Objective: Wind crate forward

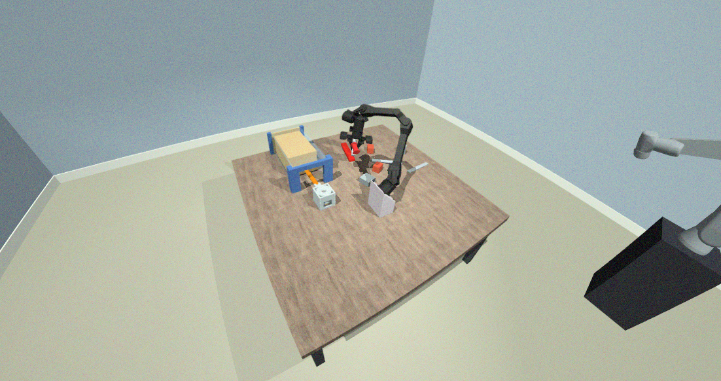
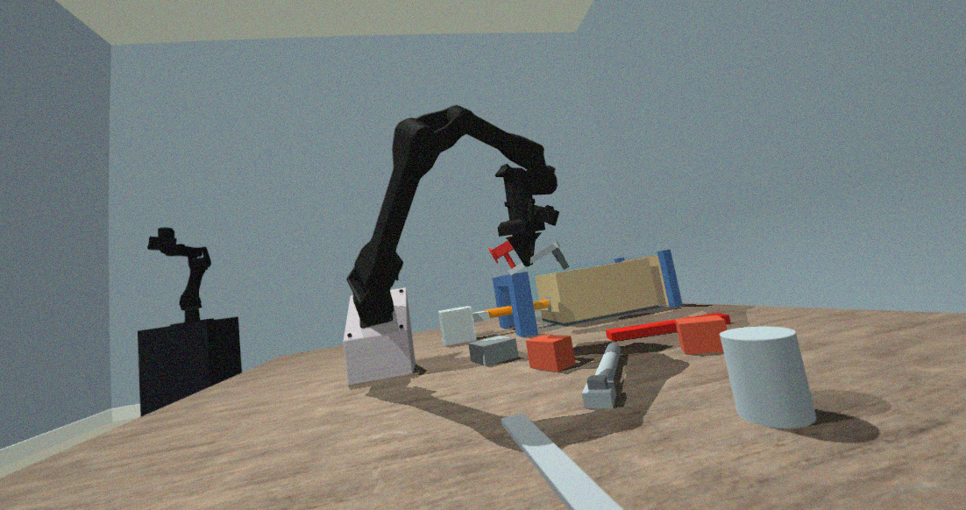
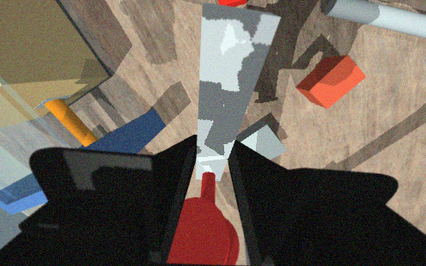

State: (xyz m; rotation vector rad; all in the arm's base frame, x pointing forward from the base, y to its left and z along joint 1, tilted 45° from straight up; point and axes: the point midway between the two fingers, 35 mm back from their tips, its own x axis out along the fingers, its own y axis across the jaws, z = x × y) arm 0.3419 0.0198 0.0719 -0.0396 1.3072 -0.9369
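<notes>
My gripper [image 1: 354, 145] [image 2: 527, 261] [image 3: 213, 142] is shut on the winch handle, well above the bench. The handle's grey crank arm [image 2: 544, 252] [image 3: 223, 73] reaches out past the fingertips, and its red knob [image 2: 500, 251] [image 3: 204, 232] sits on the other side. The white winch [image 1: 324, 195] [image 2: 457, 326] stands in front of the rack, its top hole uncovered. An orange strap [image 1: 312, 178] [image 2: 518, 308] [image 3: 69, 122] runs from it to the tan crate [image 1: 294, 145] [image 2: 600, 291] [image 3: 24, 47]. The crate sits flat, a gap behind the blue front frame [image 1: 309, 164] [image 2: 523, 304] [image 3: 136, 133].
A red bar [image 1: 347, 151] [image 2: 642, 329] lies beside the rack. Two orange-red blocks [image 1: 377, 167] [image 2: 550, 353] [image 3: 331, 81], a grey block [image 1: 367, 179] [image 2: 494, 350] [image 3: 262, 143], a grey tool [image 2: 600, 382] [image 3: 389, 17], a flat bar [image 1: 418, 167] [image 2: 560, 466] and a cylinder [image 2: 768, 378] are on the bench.
</notes>
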